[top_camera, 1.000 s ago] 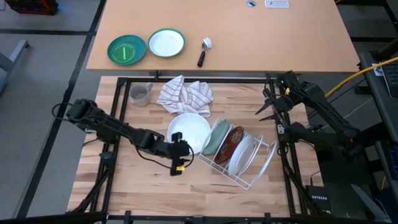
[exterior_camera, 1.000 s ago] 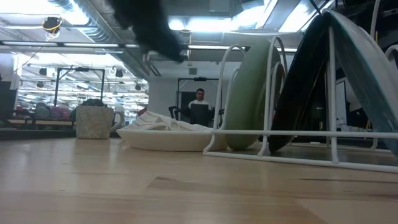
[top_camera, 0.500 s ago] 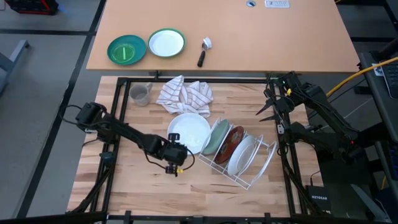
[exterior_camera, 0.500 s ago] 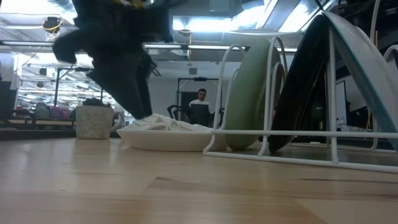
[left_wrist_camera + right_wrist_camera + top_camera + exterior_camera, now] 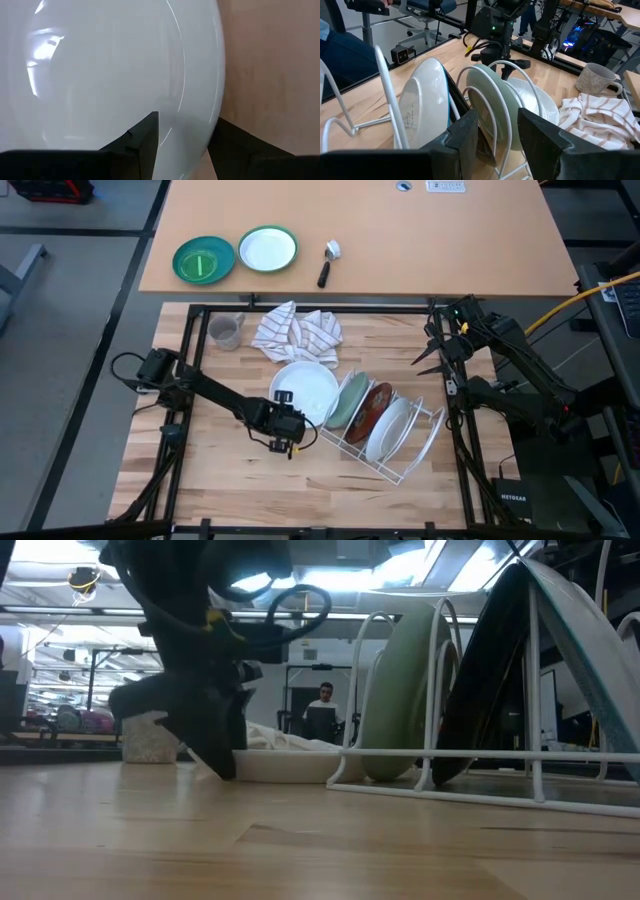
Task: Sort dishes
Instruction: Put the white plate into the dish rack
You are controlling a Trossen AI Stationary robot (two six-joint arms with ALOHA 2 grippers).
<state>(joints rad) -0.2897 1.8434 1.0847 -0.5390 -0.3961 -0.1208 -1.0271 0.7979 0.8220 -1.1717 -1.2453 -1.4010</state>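
A plain white plate (image 5: pixel 312 388) lies flat on the wooden table, its underside down. My left gripper (image 5: pixel 289 416) is down at the plate's near left rim and open. In the left wrist view one finger (image 5: pixel 145 137) stands over the plate and the other (image 5: pixel 232 142) outside it over the wood. A white wire rack (image 5: pixel 400 465) holds a pale green plate (image 5: pixel 347 401), a dark red plate (image 5: pixel 374 409) and white plates (image 5: pixel 392 426) on edge. My right gripper (image 5: pixel 430 356) waits open at the far right. My left gripper has its fingers on either side of the white plate's rim (image 5: pixel 200 125), coming slanting down from the table's near left. In the low view a fingertip (image 5: pixel 224 768) is down at the table beside the rim. I cannot tell whether the fingers touch the plate.
A striped cloth (image 5: pixel 298 332) lies against the plate's far side and a grey mug (image 5: pixel 225 332) stands far left. On the far table are a green plate (image 5: pixel 204 260), a green-rimmed white plate (image 5: pixel 268 249) and a brush (image 5: pixel 327 263). A person (image 5: pixel 322 706) sits beyond the table.
My left gripper has come down to the table at the white plate's near left rim. The plate has stayed where it was.
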